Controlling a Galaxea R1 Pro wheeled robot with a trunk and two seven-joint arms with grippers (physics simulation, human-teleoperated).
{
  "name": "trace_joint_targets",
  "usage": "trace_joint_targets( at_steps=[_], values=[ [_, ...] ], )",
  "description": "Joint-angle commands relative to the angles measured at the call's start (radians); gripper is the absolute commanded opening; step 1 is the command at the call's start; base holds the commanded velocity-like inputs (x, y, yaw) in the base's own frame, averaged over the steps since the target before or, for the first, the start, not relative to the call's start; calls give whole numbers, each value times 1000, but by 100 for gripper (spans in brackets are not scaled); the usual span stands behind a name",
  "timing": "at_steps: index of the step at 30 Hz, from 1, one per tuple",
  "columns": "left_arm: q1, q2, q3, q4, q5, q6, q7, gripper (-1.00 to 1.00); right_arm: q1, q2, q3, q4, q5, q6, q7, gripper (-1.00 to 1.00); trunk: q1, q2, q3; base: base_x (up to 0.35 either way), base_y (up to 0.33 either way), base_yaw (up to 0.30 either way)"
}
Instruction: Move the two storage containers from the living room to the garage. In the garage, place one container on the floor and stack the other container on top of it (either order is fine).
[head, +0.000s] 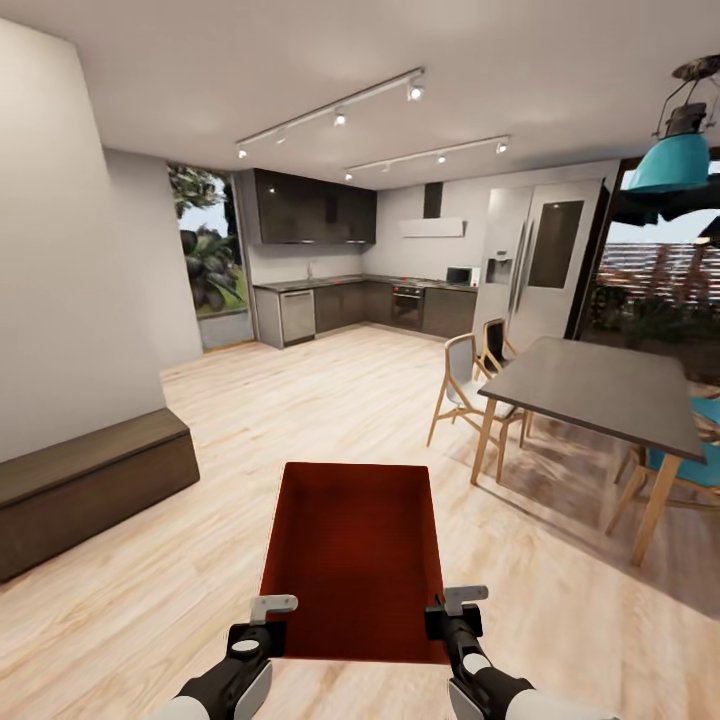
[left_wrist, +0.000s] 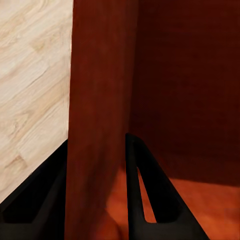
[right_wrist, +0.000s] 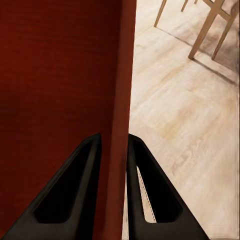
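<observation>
At lower centre of the head view, the orange-red box (head: 352, 560) is carried above the wood floor (head: 150, 600). The left gripper (head: 260, 622) is clenched on its left wall, the right gripper (head: 452, 612) on its right wall. The box is judged stiff, light and smooth-walled; rim grips near the corners suit it.

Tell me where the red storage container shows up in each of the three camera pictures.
Head view: storage container at bottom centre, held out in front, left gripper and right gripper on its near corners.
Left wrist view: its side wall runs between the jaws, with the inside beyond.
Right wrist view: its opposite wall sits between the jaws.
Shared landmark: pale wood-plank floor.
</observation>
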Motion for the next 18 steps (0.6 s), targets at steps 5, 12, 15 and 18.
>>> trace_joint_targets(
  at_steps=[5,12,15,18],
  values=[
    [0,0,0,4,17,1,12,-100,-2,0,-26,0,-22,-63,-12,-100,0,-1,1,0,0,-283],
    [0,0,-1,2,17,1,12,-100,-2,0,-26,-1,-22,-63,-12,-100,0,-1,3,0,0,-283],
    [0,0,-1,2,16,1,12,-100,-2,0,-26,-1,-22,-63,-12,-100,0,-1,4,0,0,-283],
    [0,0,-1,2,16,1,12,-100,-2,0,-26,-1,-22,-63,-12,-100,0,-1,5,0,0,-283]
  ],
)
